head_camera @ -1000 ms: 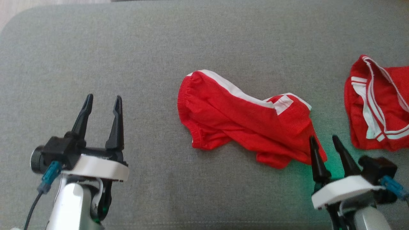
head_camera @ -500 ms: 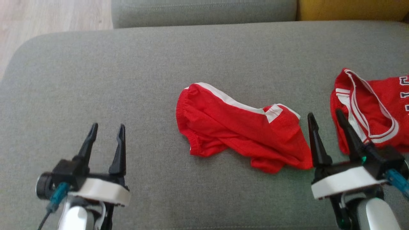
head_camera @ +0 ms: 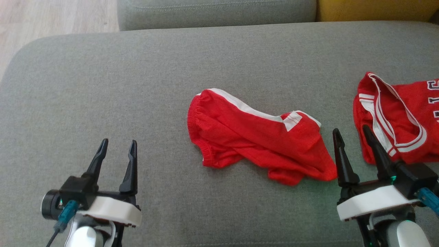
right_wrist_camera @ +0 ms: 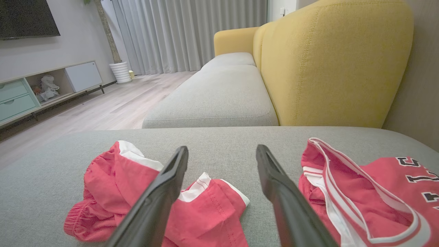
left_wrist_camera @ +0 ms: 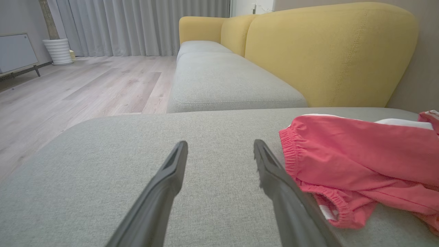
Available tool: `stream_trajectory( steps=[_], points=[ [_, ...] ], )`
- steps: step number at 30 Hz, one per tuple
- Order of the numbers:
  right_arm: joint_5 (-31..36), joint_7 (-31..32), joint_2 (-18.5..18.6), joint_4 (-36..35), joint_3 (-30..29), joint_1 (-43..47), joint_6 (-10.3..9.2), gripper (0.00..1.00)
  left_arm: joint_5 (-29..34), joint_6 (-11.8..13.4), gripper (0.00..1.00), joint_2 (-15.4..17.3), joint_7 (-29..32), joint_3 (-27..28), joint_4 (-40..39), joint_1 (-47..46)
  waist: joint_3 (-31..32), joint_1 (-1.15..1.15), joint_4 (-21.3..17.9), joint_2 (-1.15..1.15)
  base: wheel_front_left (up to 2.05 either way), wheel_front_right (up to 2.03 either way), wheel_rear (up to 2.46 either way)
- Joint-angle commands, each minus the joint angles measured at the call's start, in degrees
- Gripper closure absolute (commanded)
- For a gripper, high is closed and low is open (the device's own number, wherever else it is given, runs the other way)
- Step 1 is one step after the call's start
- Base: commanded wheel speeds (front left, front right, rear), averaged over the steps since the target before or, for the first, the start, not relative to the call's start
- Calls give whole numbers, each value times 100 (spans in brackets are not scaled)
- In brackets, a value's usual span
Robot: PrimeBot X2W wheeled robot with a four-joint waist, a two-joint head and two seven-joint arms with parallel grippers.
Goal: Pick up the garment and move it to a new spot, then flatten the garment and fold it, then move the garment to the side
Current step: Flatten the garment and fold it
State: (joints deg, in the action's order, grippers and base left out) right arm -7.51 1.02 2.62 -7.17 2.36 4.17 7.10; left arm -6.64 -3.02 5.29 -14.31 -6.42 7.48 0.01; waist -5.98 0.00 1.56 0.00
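The garment, crumpled red shorts [head_camera: 255, 137] with a white side stripe, lies on the grey sofa cushion [head_camera: 137, 85], also seen in the left wrist view [left_wrist_camera: 360, 154] and the right wrist view [right_wrist_camera: 113, 185]. My right gripper [head_camera: 351, 132] stands open just right of the shorts' hem, in the gap between them and a red jersey [head_camera: 394, 116]. Nothing sits between its fingers [right_wrist_camera: 164, 192]. My left gripper [head_camera: 117, 145] is open and empty over bare cushion, well to the left of the shorts, whose elastic waistband lies beside its right finger [left_wrist_camera: 274, 178].
The red jersey [right_wrist_camera: 370, 192] with white trim and lettering lies at the cushion's right end. A second grey seat cushion [head_camera: 216, 13] and a yellow backrest [right_wrist_camera: 329, 61] stand beyond. Wooden floor [head_camera: 51, 17] lies past the rounded far-left corner.
The head camera has tilted, sliding the whole picture down. My right gripper's fingers have spread wider and now point into the gap between the shorts and the jersey.
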Motion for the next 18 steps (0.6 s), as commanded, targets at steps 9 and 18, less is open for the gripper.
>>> stream_trajectory(
  steps=[9, 18],
  points=[
    [-53, -10, 26, -223, 127, -187, 39, 0, -67, -36, 0, 108, 22, 83, -143, -444, -196, 0, 19, 0, 0, 0, 0],
    [-117, -22, 26, -178, 271, -503, 39, 0, -270, -365, 0, 11, 854, -703, 479, -1878, -718, 0, -172, 0, 0, 0, 0]
  ],
)
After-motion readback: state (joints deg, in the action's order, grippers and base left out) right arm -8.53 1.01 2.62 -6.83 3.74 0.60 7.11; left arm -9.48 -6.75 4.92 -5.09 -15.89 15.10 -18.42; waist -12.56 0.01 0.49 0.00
